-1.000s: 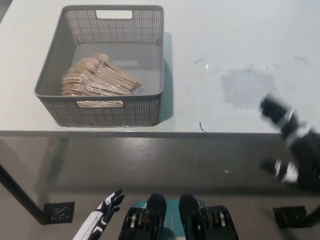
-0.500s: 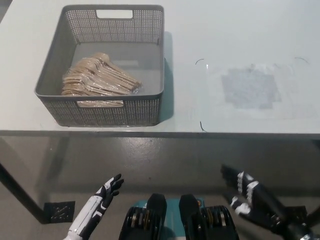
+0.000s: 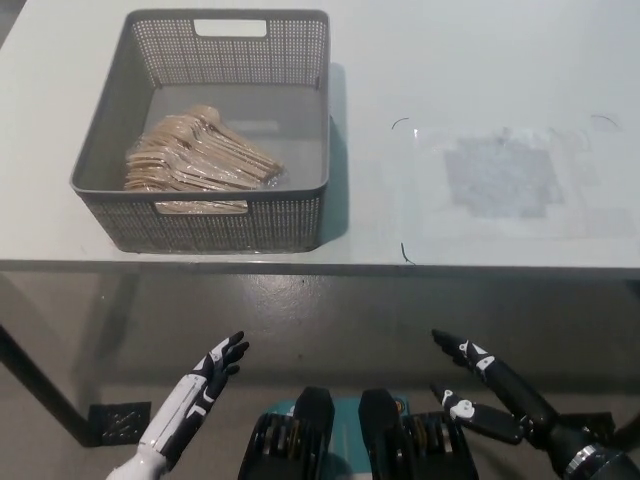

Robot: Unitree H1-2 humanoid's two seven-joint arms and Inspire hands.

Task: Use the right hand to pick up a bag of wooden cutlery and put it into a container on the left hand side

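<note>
While both hands are hanging low below the surface point(image 3: 480, 60) edge, the bag of wooden cutlery point(image 3: 195, 155) is lying inside the grey perforated basket point(image 3: 310, 130) in the upper left of the frame, resting on the basket floor toward its left and front walls, with the pieces fanning out toward the right. Basket is sitting on the pale surface near its front edge, cut-out handles showing on the far and near walls. Right hand point(image 3: 485, 395) is showing at the lower right of the frame, black with white markings, fingers spread apart and holding nothing, pointing up and left, well apart from the basket. Left hand point(image 3: 205, 385) is resting at the lower left, white with dark fingers, fingers extended and slightly apart, also empty, pointing up and right. A clear flat sheet point(image 3: 500, 180) with a greyish patch in its middle is lying on the surface at the upper right of the frame, beside the basket but not touching it. Grey floor point(image 3: 330, 320) is showing below the surface edge.
</note>
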